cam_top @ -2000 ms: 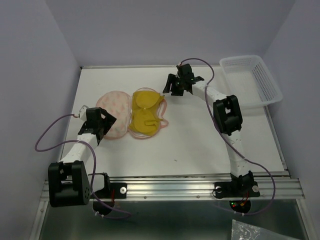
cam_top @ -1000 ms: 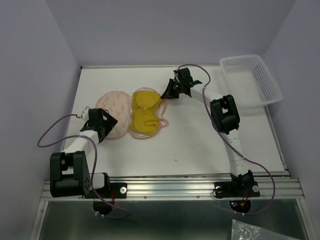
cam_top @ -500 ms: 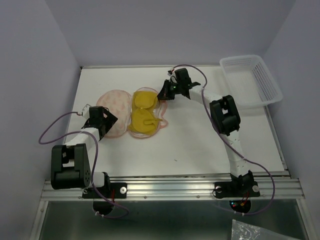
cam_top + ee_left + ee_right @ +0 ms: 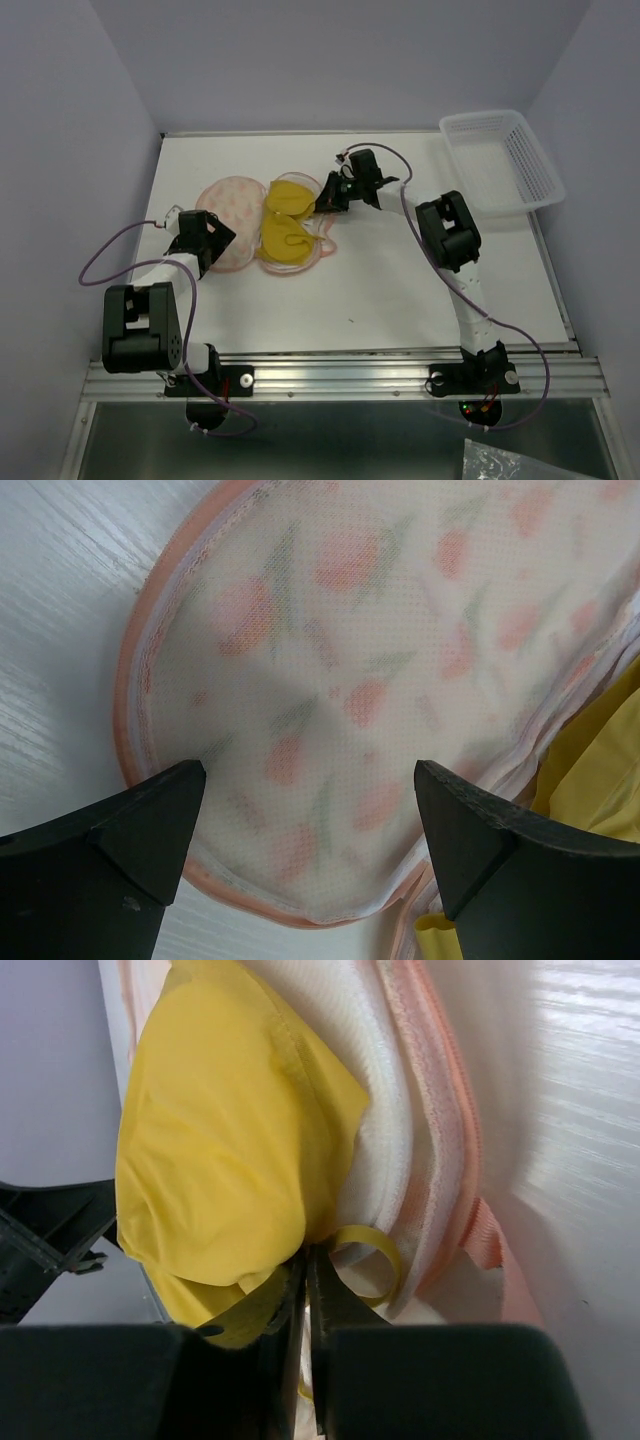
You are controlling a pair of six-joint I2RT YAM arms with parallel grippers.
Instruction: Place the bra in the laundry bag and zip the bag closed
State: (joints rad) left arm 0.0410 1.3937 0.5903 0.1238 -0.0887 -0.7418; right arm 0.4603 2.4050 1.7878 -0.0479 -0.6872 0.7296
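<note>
The laundry bag lies open on the white table, its printed left half bare and its right half under the mustard-yellow bra. My left gripper hovers over the bag's near-left rim, open wide; in the left wrist view the printed mesh of the laundry bag fills the space between the fingers of the left gripper, touching nothing. My right gripper is at the bra's far right edge. In the right wrist view the jaws of the right gripper are pressed almost together at the bra, where its strap loop emerges, beside the bag's pink zip edge.
A white plastic lattice basket stands at the back right corner. Purple walls close in the table on the left, the back and the right. The arms' cables loop beside each arm.
My right gripper has slid left and down onto the bra's far right edge, nudging the upper cup. The left gripper has barely moved at the bag's rim, still open.
</note>
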